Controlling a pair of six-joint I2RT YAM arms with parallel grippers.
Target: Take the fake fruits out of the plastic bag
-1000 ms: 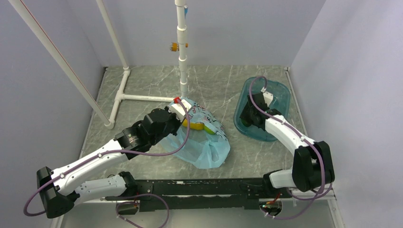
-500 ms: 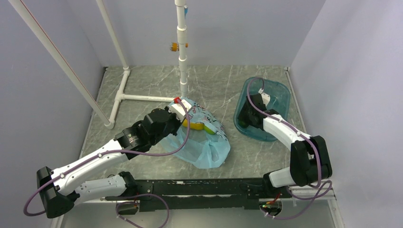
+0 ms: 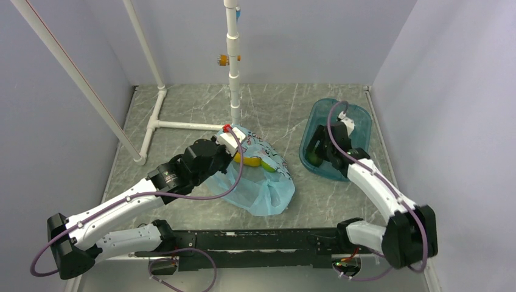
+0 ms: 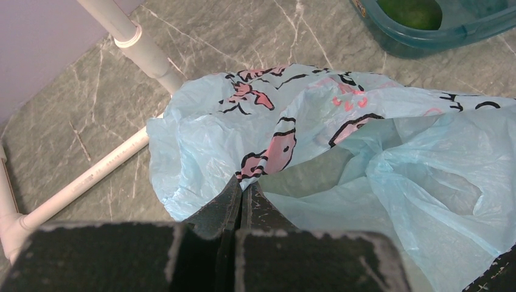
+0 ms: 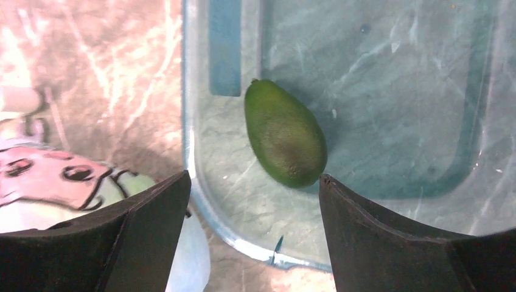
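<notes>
The light blue plastic bag [image 3: 261,182] lies crumpled mid-table, and my left gripper [image 4: 246,185] is shut on a pinch of its printed edge [image 4: 268,152]. In the top view the left gripper [image 3: 234,143] sits at the bag's far left rim, beside a yellow fruit [image 3: 248,160] in the mouth. A dark green oval fruit [image 5: 284,134] lies loose on the floor of the teal tub [image 5: 193,121]. My right gripper [image 5: 252,182] hangs open above it, touching nothing. A pale green shape [image 5: 131,184] shows through the bag at the left of the right wrist view.
The teal tub [image 3: 359,121] stands at the back right near the side wall. A white pipe post [image 3: 234,91] and its crossbar [image 3: 182,126] stand just behind the bag, and a slanted pipe [image 3: 79,79] crosses the left side.
My right gripper has opened and risen inside the tub, leaving the dark green fruit lying there. The right arm's elbow has swung right. Left arm and bag are unmoved.
</notes>
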